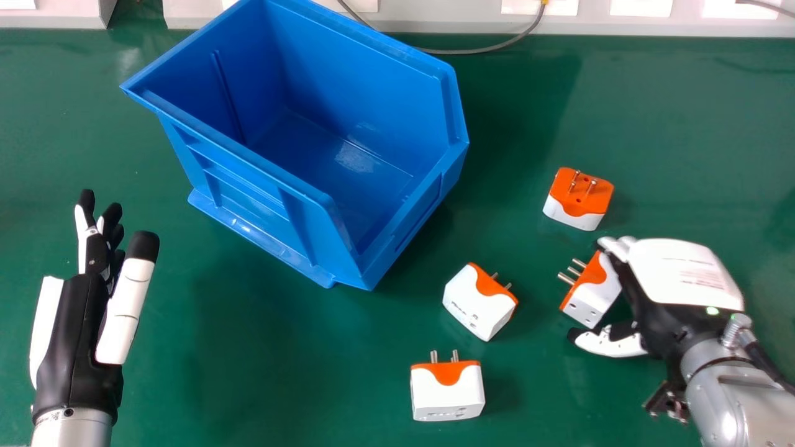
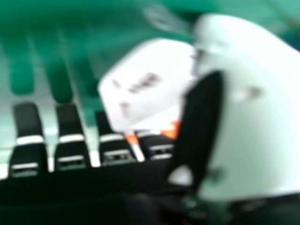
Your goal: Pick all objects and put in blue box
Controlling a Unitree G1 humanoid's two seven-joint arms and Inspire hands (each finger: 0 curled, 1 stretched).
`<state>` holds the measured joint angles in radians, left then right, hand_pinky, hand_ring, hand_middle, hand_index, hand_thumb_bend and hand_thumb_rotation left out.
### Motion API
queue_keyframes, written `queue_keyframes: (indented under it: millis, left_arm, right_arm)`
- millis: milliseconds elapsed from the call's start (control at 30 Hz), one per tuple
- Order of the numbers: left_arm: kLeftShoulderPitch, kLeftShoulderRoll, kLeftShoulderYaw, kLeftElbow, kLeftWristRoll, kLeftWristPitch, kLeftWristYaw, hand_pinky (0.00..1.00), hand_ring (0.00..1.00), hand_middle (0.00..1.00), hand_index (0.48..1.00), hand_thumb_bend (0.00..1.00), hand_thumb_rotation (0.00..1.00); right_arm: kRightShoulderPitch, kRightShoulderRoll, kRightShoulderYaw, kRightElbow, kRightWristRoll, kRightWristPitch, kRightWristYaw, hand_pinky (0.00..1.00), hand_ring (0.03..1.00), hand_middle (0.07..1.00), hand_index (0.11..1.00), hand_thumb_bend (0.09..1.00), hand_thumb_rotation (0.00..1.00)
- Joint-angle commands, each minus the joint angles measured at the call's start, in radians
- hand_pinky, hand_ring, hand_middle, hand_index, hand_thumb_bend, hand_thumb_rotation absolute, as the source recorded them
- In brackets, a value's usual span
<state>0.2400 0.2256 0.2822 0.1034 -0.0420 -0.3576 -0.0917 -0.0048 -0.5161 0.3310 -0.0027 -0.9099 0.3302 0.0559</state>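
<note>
White plastic, probably light, stiff and slick; I'd pinch this adapter [image 1: 595, 293] by its flat sides. My right hand [image 1: 680, 273] straddles it, unclenched; my left hand [image 1: 77, 335] is open.

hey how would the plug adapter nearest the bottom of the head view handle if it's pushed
The adapter looks like hard plastic, so probably stiff. Its flat sides suggest sliding, not rolling. The two protruding metal pins might catch on something.

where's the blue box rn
In the head view, the blue box stands at the top, left of centre, beyond and right of the left hand.
</note>
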Motion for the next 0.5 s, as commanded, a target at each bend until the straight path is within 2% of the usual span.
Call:
queue_keyframes:
  millis: [0, 267, 467]
  left_arm:
    - [0.009, 0.007, 0.007, -0.025, -0.015, 0.003, -0.005, 1.00, 1.00, 1.00, 1.000, 0.86, 0.95]
    - [0.005, 0.007, 0.009, -0.023, -0.028, 0.005, -0.013, 1.00, 1.00, 1.00, 1.000, 0.86, 0.95]
    - [0.002, 0.007, 0.009, -0.024, -0.026, 0.010, -0.012, 1.00, 1.00, 1.00, 1.000, 0.86, 0.94]
  right_arm:
    - [0.032, -0.001, 0.003, 0.025, 0.010, -0.021, -0.012, 0.10, 0.172, 0.285, 0.354, 0.381, 0.16]
    - [0.020, -0.011, 0.011, 0.036, -0.008, -0.023, 0.004, 0.16, 0.222, 0.352, 0.384, 0.366, 0.24]
    - [0.015, -0.004, 0.006, 0.028, -0.006, -0.003, 0.019, 0.15, 0.222, 0.356, 0.412, 0.360, 0.28]
